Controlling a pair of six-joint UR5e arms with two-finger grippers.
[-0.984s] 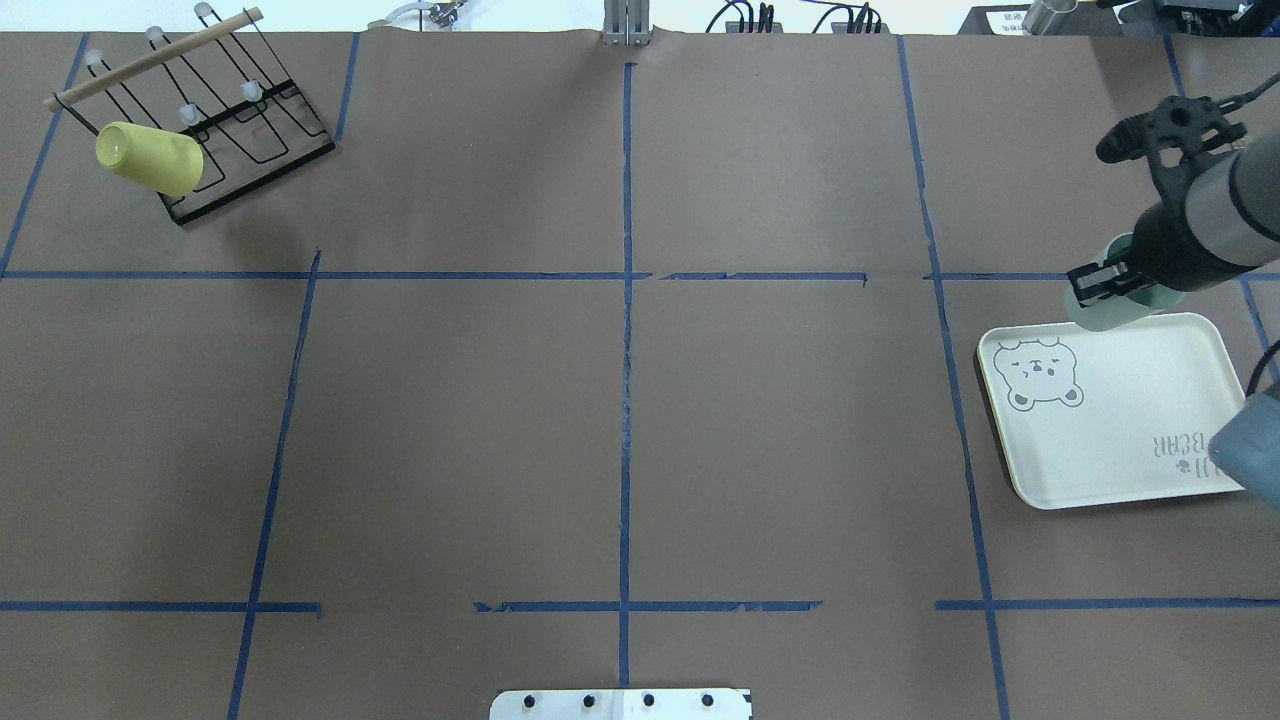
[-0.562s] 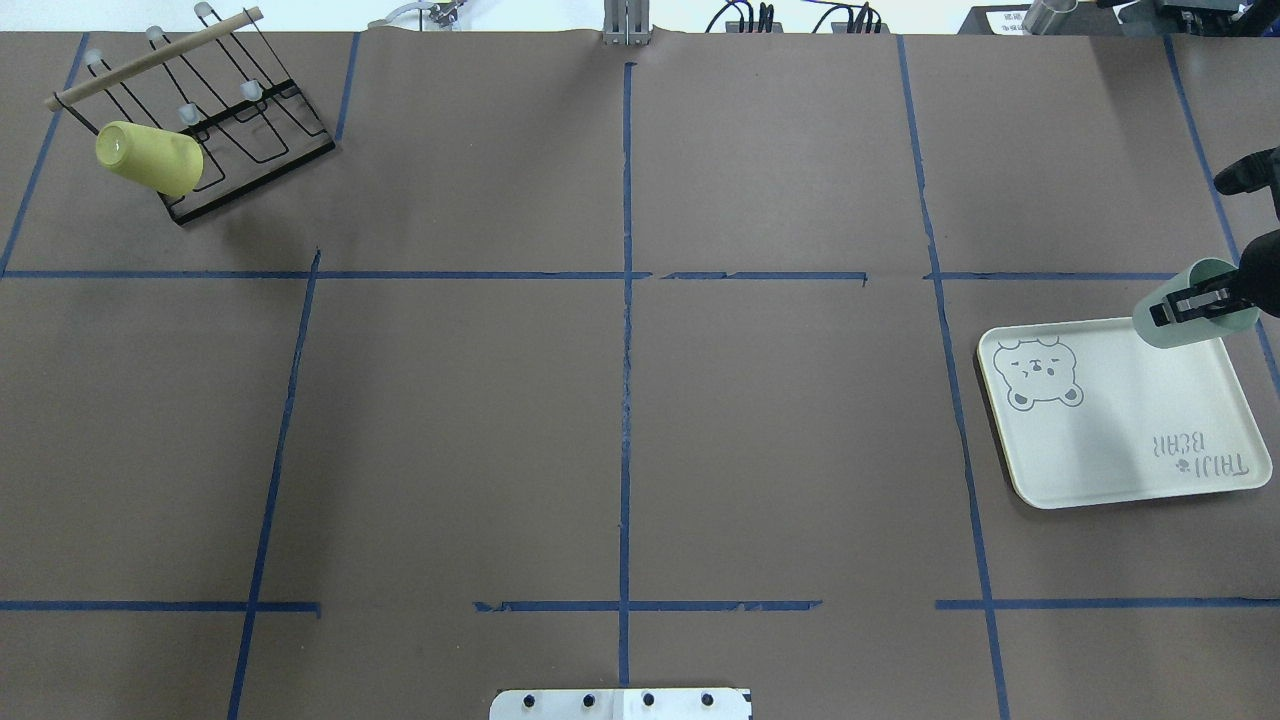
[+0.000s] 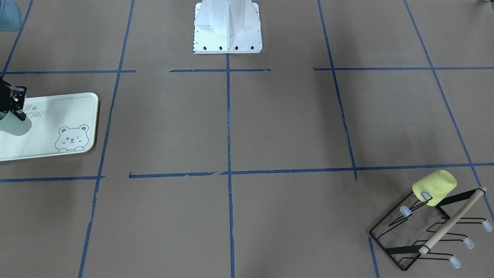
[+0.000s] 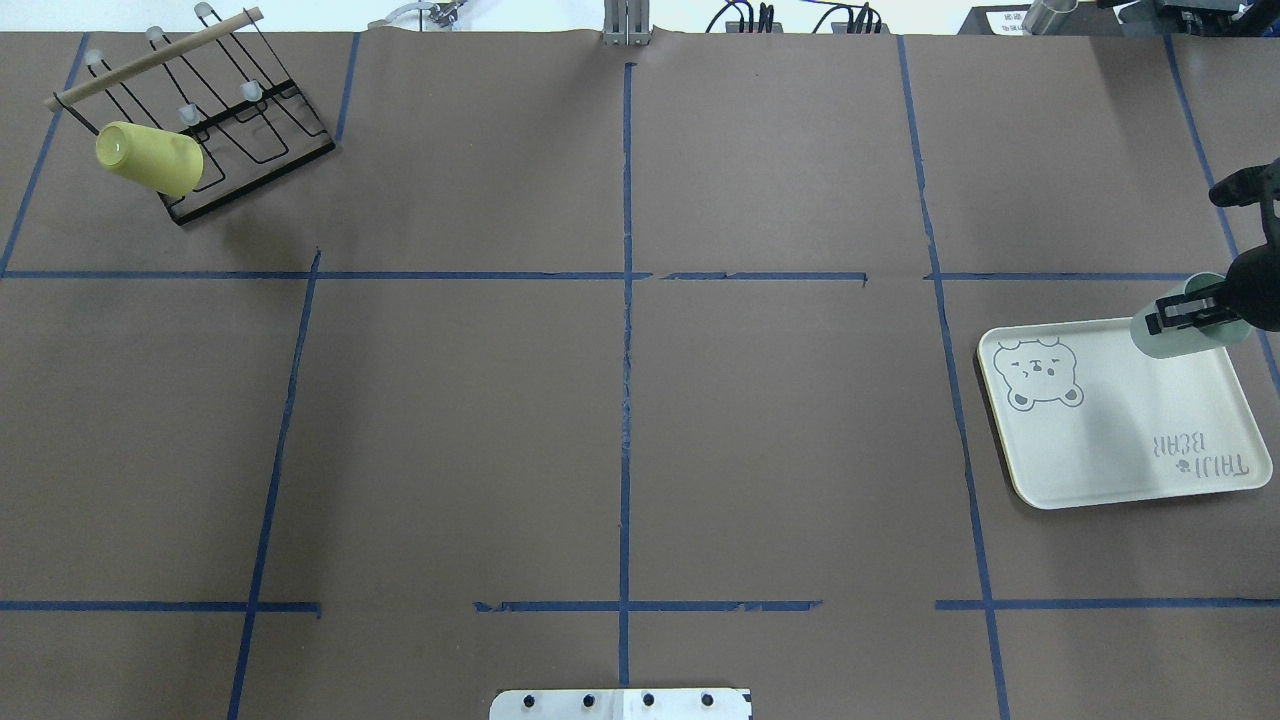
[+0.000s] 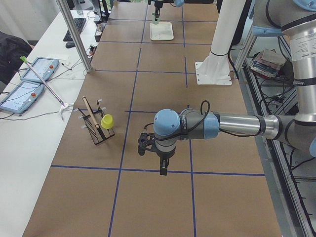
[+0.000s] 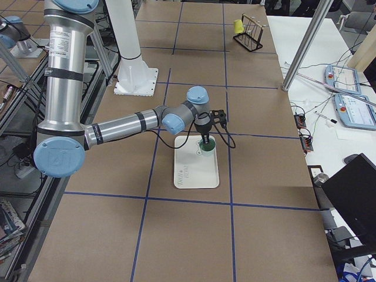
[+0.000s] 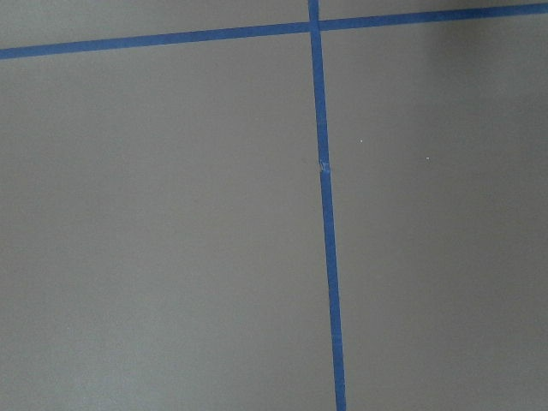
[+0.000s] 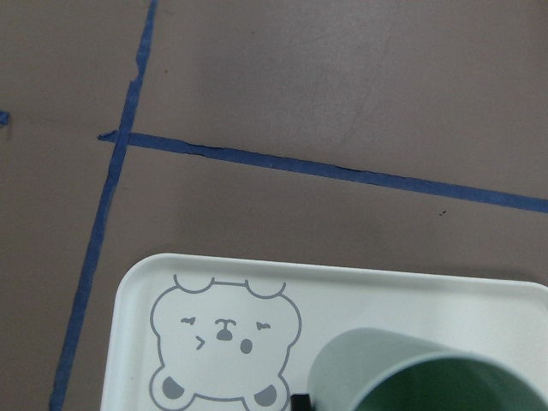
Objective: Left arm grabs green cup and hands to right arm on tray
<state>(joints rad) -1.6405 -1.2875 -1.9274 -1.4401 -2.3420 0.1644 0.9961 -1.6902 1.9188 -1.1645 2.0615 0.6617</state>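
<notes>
My right gripper [image 4: 1190,310] is shut on the rim of the green cup [image 4: 1178,338], which hangs tilted over the far right corner of the tray [image 4: 1100,440]. The front view shows the same gripper [image 3: 11,104], cup [image 3: 14,126] and tray [image 3: 50,119] at its left edge. The right wrist view shows the cup's open mouth [image 8: 428,381] over the tray [image 8: 342,291] beside the bear drawing. I cannot tell whether the cup touches the tray. My left gripper [image 5: 163,170] shows only in the exterior left view, pointing down over bare table, and I cannot tell its state.
A yellow cup [image 4: 150,158] hangs on a black wire rack [image 4: 240,120] at the table's far left corner. The white robot base [image 3: 227,27] stands at the near middle edge. Blue tape lines cross the brown table.
My right gripper carried the green cup to the right, from the tray's far left-middle edge to its far right corner, then settled slightly lower. The tray and yellow cup have not moved.
</notes>
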